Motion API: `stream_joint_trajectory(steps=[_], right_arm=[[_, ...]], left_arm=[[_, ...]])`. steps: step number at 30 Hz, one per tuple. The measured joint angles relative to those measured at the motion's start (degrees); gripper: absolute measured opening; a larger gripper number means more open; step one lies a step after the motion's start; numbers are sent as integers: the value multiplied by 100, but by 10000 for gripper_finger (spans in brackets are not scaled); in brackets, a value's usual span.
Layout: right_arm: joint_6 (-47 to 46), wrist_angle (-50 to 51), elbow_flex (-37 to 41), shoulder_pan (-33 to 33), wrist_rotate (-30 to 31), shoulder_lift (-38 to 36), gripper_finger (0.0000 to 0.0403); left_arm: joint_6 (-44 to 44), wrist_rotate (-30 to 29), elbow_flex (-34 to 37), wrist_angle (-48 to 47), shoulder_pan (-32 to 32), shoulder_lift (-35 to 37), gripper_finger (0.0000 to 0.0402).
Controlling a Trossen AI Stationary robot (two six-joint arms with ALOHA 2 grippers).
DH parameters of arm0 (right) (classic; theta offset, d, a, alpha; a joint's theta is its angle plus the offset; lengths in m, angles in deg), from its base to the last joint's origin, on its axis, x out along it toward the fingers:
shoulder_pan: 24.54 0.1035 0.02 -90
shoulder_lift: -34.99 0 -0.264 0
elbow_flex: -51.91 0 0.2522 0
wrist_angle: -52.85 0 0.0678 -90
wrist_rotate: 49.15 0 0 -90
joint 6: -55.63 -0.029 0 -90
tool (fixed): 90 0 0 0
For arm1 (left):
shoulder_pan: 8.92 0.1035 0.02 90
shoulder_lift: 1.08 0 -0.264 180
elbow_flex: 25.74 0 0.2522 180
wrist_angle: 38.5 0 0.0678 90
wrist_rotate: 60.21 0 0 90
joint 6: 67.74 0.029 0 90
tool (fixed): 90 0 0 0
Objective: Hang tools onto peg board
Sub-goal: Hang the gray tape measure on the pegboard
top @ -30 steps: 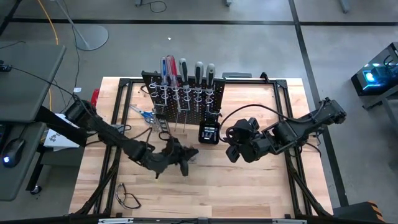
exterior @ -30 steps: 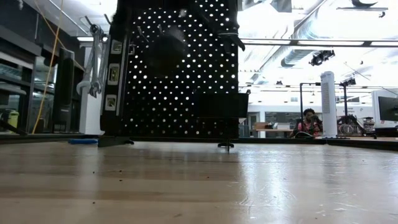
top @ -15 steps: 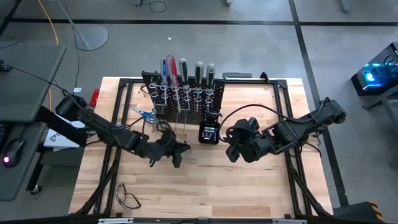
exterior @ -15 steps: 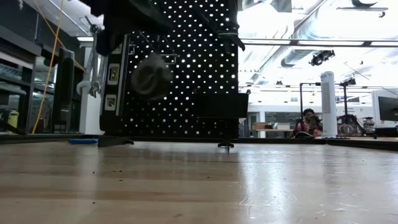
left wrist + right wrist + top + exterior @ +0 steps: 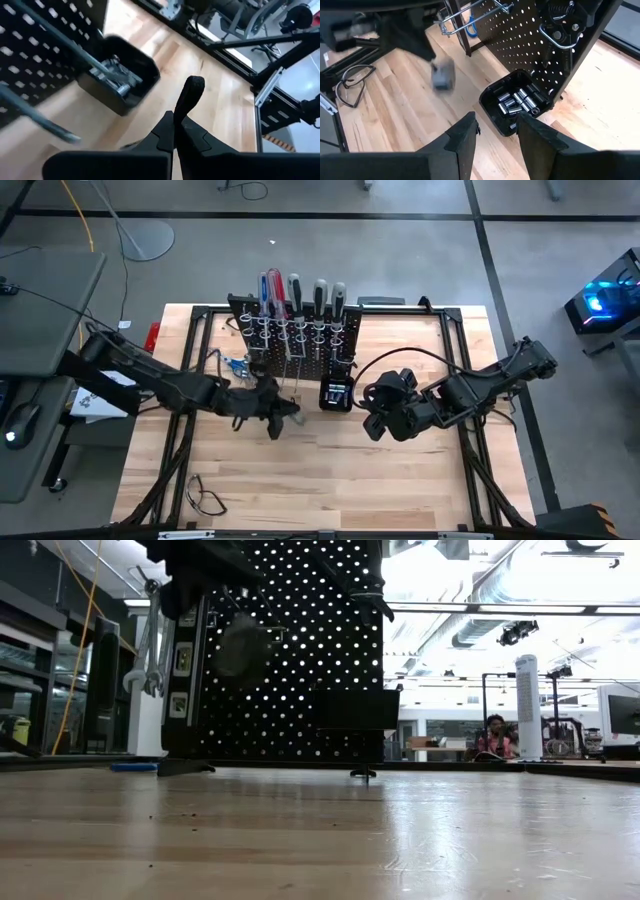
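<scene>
The left end effector (image 5: 268,408) is clamped shut on a small grey object (image 5: 191,95), raised off the desk (image 5: 400,480) just in front of the peg board (image 5: 295,340), apparently to reach a free hook. The right end effector (image 5: 495,131) waits half open and empty, near the small black box (image 5: 515,102).

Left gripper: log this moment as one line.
left gripper shut on small grey object | before peg board | right gripper open, idle by black box
</scene>
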Motion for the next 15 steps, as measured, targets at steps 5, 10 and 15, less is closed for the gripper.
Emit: stream_joint_trajectory(steps=[5,10,15], right_arm=[[9,3,0,-7,80,0,133],[-11,2,0,-11,98,0,133],[-13,2,0,-11,109,0,133]], left_arm=[[137,266,0,-339,280,298,0],[439,867,0,-283,416,271,0],[929,1113,-7,65,446,292,0]])
